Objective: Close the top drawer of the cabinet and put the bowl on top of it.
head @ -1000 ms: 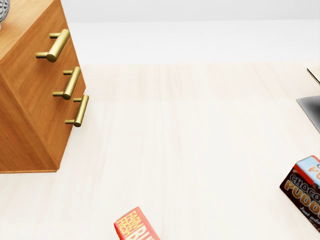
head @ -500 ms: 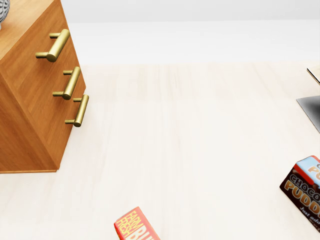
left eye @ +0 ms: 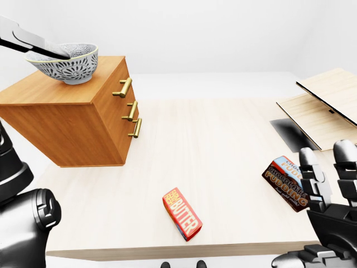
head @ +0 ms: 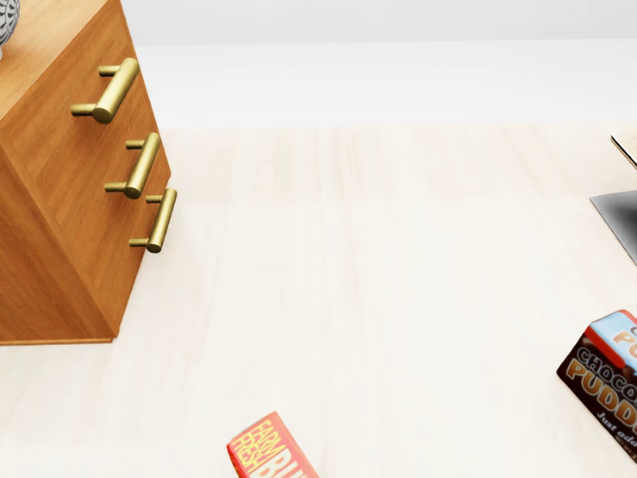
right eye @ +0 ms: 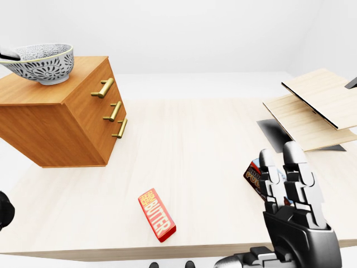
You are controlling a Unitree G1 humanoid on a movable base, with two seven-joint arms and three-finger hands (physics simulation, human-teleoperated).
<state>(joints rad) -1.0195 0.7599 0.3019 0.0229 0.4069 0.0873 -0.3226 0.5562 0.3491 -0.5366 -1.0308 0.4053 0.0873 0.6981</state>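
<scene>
The wooden cabinet (left eye: pixel 83 111) stands at the left of the table, and all three of its drawer fronts sit flush. Its top drawer's brass handle (head: pixel 109 90) lines up with the two handles below it. The grey patterned bowl (left eye: pixel 70 62) rests upright on the cabinet's top, near the left corner. A black finger of my left hand (left eye: pixel 39 47) reaches from the upper left over the bowl's rim and into it; the other fingers are out of view. My right hand (right eye: pixel 284 167) is raised at the lower right with its fingers spread, holding nothing.
A red butter box (left eye: pixel 182 214) lies near the table's bottom edge. A chocolate pudding box (left eye: pixel 287 182) lies at the right, just behind my right hand. Light wooden boards (left eye: pixel 323 106) are stacked at the far right. The table (left eye: pixel 212 139) is pale wood.
</scene>
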